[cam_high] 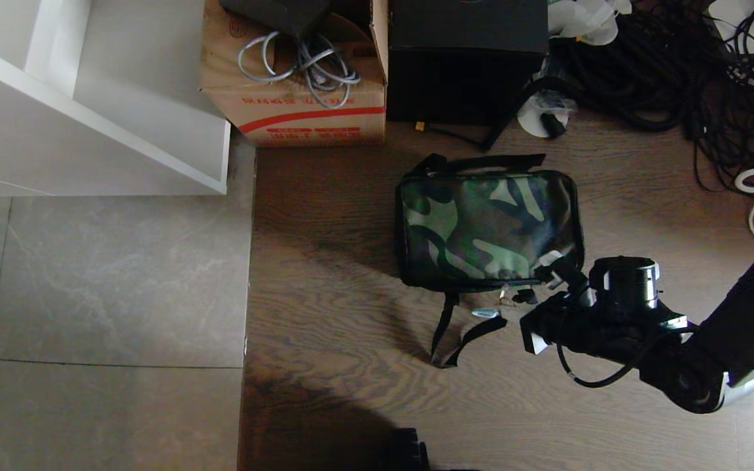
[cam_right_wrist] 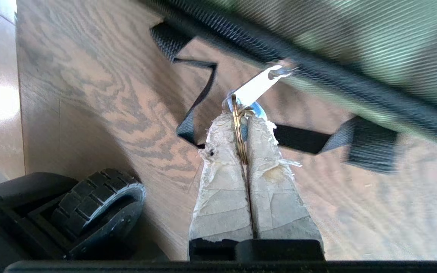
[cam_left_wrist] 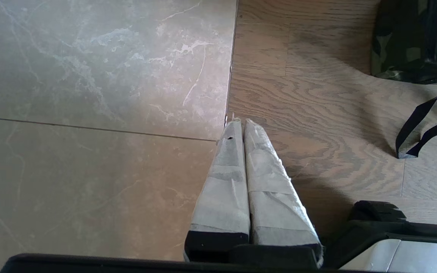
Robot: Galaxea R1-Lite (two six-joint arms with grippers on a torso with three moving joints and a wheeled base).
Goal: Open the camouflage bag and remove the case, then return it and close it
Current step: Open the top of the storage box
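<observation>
The camouflage bag point(cam_high: 488, 222) lies flat on the wooden floor with its zipper closed along the near edge; a corner of it shows in the left wrist view point(cam_left_wrist: 412, 38). My right gripper point(cam_high: 520, 297) sits at the bag's near right corner. It is shut point(cam_right_wrist: 241, 117) on a gold ring point(cam_right_wrist: 235, 129) that hangs from the white zipper pull point(cam_right_wrist: 260, 85). The pull is stretched taut from the black zipper edge point(cam_right_wrist: 317, 72). The case is in view. My left gripper point(cam_left_wrist: 241, 121) is shut and empty, parked above the seam between tile and wood.
Black straps point(cam_high: 455, 333) trail from the bag toward me. Behind it stand a tall black box point(cam_high: 468, 59) and a cardboard box point(cam_high: 292, 98) with cables. A cable tangle point(cam_high: 678, 65) fills the far right, a white shelf point(cam_high: 89, 98) the far left. My base wheel point(cam_right_wrist: 101, 212) is close.
</observation>
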